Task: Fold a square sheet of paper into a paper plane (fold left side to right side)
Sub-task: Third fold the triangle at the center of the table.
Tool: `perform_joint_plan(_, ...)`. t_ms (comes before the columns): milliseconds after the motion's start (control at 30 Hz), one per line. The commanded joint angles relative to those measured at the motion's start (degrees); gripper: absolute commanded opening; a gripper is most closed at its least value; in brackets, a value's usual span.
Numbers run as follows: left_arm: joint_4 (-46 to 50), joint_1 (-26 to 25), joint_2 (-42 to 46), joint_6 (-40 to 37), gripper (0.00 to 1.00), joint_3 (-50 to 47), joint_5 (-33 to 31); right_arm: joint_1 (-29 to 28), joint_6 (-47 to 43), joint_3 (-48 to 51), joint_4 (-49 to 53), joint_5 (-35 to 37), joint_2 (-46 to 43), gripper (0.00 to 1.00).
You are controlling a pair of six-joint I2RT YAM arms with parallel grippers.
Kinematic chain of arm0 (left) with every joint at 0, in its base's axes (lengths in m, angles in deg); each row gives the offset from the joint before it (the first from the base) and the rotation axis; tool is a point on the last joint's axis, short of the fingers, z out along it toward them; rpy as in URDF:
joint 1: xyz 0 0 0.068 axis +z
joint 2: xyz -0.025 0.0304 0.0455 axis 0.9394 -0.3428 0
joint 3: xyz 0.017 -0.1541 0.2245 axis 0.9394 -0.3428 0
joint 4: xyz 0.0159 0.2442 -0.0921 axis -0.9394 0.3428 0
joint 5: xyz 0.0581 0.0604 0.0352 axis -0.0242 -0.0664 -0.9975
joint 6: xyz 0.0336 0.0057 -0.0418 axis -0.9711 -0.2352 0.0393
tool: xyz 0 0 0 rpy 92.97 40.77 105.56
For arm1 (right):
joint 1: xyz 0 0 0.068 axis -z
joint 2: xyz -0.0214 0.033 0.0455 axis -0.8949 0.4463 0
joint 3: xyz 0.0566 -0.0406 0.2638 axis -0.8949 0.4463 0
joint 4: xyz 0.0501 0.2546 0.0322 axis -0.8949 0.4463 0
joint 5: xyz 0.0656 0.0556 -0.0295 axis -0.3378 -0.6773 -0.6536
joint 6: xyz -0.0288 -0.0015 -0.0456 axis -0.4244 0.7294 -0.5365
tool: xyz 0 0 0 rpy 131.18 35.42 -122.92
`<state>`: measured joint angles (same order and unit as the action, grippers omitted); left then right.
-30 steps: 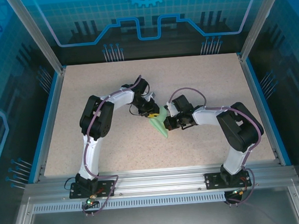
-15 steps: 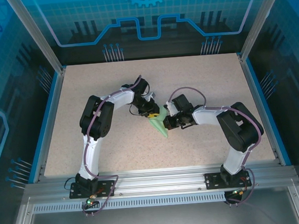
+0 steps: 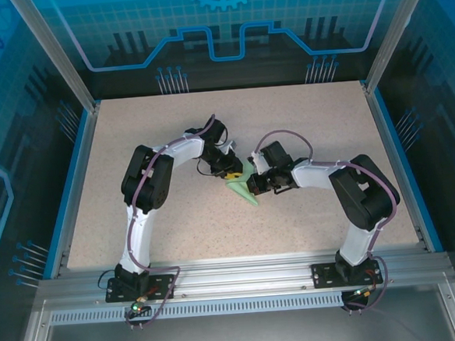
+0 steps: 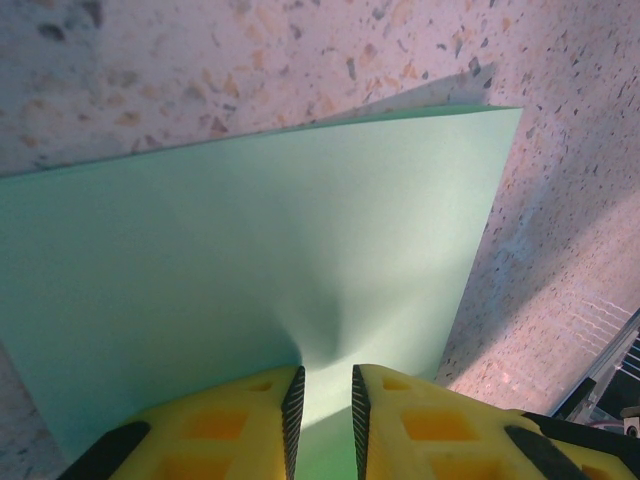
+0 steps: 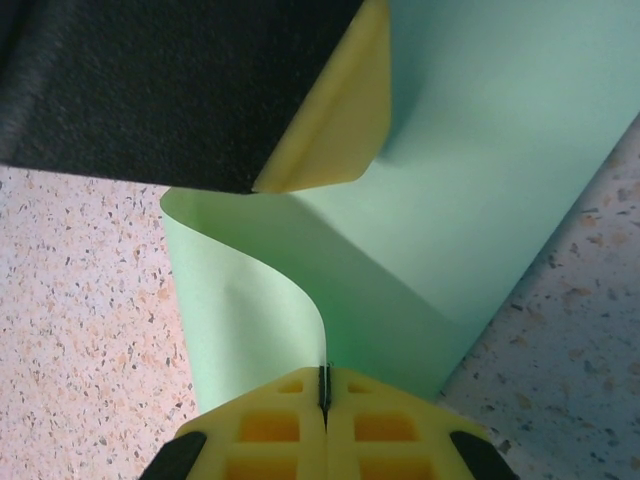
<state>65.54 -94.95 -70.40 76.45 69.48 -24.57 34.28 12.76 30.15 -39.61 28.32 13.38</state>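
R gripper: jaws closed, pads pinching an edge of the square sheet of paper. You see only a thin dark line between the yellow fingers. From that pinch the mint-green paper curls up and over in a soft S-bend, not flat.

L gripper: jaws a narrow slit apart, tips right at the paper, which puckers where it meets the gap. Can't tell from the wrist cam whether the pads actually clamp it. Beyond the tips the sheet spreads wide and smooth, with a second layer's edge peeking out at its far corner.

Overhead: both grippers meet nose to nose near the table's centre, with the paper between and under them. It reads as a slim green sliver, its pointed end toward the near edge, resting on the speckled tabletop. L arm reaches in from the left, R arm from the right, both elbows bent.
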Motion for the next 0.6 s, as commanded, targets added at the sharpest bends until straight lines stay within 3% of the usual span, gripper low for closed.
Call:
perform_joint_plan(0,2.51,-1.09,-3.14,0.08,0.24,-0.27,-2.43,-0.12,-0.04,2.43,-0.71,-0.58,-0.75,0.03)
perform_joint_plan(567,2.51,-1.11,-3.14,0.03,0.24,-0.27,-2.31,-0.84,-0.23,0.98,0.82,0.78,-0.43,0.03)
